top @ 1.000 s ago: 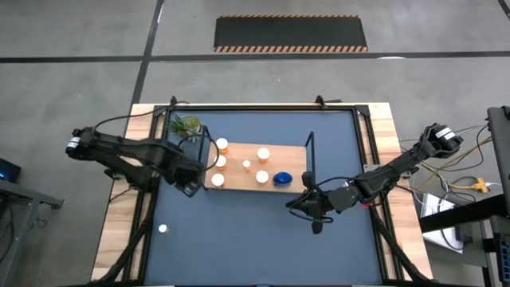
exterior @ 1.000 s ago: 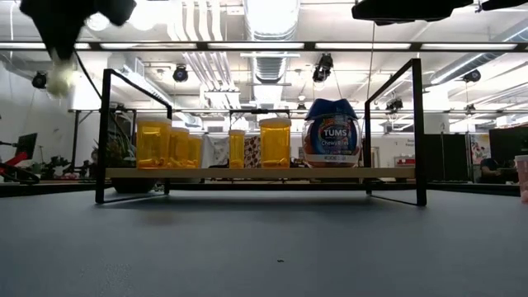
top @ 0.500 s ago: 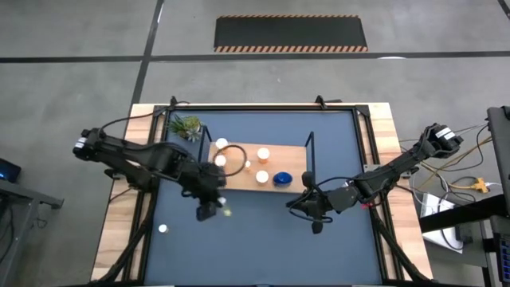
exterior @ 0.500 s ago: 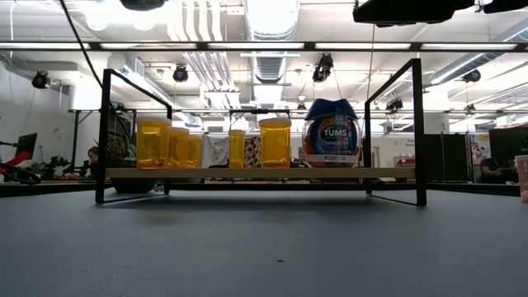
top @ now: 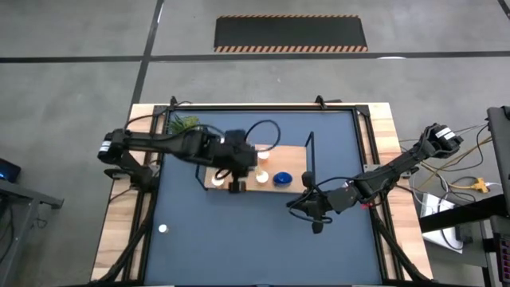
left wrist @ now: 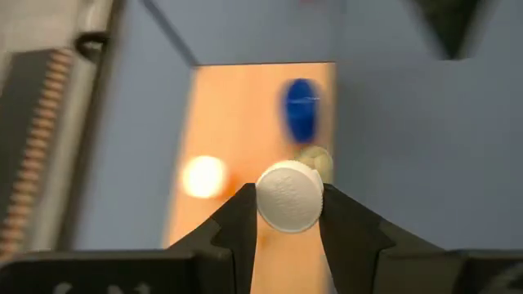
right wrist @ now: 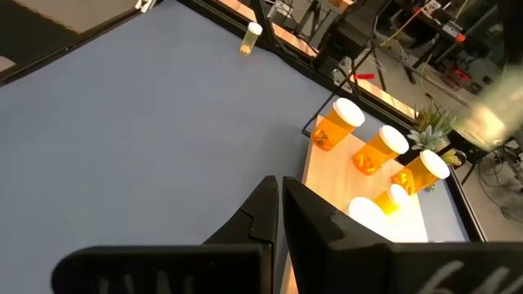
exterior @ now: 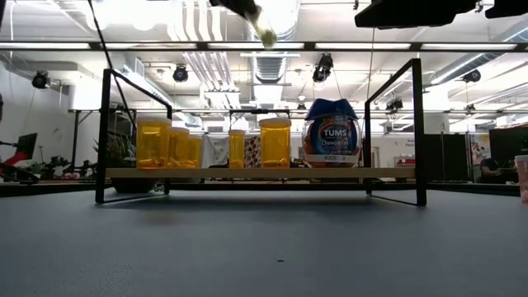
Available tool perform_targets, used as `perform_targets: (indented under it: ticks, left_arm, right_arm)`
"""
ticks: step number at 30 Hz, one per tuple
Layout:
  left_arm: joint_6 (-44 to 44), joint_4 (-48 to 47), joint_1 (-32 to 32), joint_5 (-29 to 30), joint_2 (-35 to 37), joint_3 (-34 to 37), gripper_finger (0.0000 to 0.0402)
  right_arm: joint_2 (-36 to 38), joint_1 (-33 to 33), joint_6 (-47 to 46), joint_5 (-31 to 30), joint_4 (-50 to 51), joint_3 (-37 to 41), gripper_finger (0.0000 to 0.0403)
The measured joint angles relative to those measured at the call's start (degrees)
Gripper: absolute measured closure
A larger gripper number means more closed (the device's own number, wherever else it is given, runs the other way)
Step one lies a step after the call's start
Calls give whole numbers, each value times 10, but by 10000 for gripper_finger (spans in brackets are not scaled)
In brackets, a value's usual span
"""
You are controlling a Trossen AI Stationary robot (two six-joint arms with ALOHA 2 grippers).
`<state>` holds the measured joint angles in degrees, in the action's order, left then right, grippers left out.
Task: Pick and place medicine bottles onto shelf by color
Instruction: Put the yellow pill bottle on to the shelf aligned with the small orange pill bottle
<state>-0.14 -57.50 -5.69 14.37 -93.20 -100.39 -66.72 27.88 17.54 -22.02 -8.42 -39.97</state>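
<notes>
The light-wood shelf [top: 239,177] stands on the blue mat, its black wire frames at both short ends. On it stand orange bottles with white caps [exterior: 153,143] [exterior: 275,142] and a blue bottle [exterior: 331,132]. My left gripper [left wrist: 288,214] hangs above the shelf's near edge [top: 237,185], shut on a small white bottle [left wrist: 288,196]. That bottle also shows high up in the low view [exterior: 268,35]. Another small bottle [top: 162,229] stands alone on the mat at the near left. My right gripper [top: 316,226] hovers right of the shelf, shut on nothing. My left gripper pinches the small white bottle by its two sides [left wrist: 263,202] between its two fingertips. The bottle's round white end faces the wrist camera. The fingers slant down from the table's left. The bottle is lifted clear, well above the shelf board.
A small green plant [top: 185,124] stands at the shelf's far left corner. The shelf's wire end frames [top: 310,153] rise above the board. Bare mat [top: 263,247] lies between the shelf and the table's near edge.
My left gripper has carried the small white bottle from beside the shelf's left end toward the table's right, swinging out over the near mat and back over the shelf. It has risen and rolled its wrist on the way. Its hold stays shut.
</notes>
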Motion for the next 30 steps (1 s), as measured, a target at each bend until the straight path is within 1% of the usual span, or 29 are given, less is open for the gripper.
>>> perform_targets:
  ticks: [3, 6, 11, 14, 16, 24, 30]
  left_arm:
    - [39, -1, 37, 12, -15, -2, 305]
    - [50, -3, 77, 17, -31, 3, 305]
    - [51, -5, 132, 90, -56, 19, 305]
    - [48, -3, 160, 99, -68, 42, 305]
    - [31, -2, 173, 100, -78, 57, 305]
    - [20, 29, 181, 98, -99, 112, 305]
    - [20, 42, 181, 93, -109, 130, 305]
  right_arm:
    - [0, 0, -3, 0, 4, 0, 390]
    - [0, 0, -3, 0, 6, 0, 390]
    - [0, 0, -1, 0, 5, 0, 390]
    - [0, 0, -4, 0, 5, 0, 390]
    - [0, 0, -5, 0, 6, 0, 390]
    - [0, 0, -6, 0, 7, 0, 390]
    - [0, 0, -6, 0, 8, 0, 390]
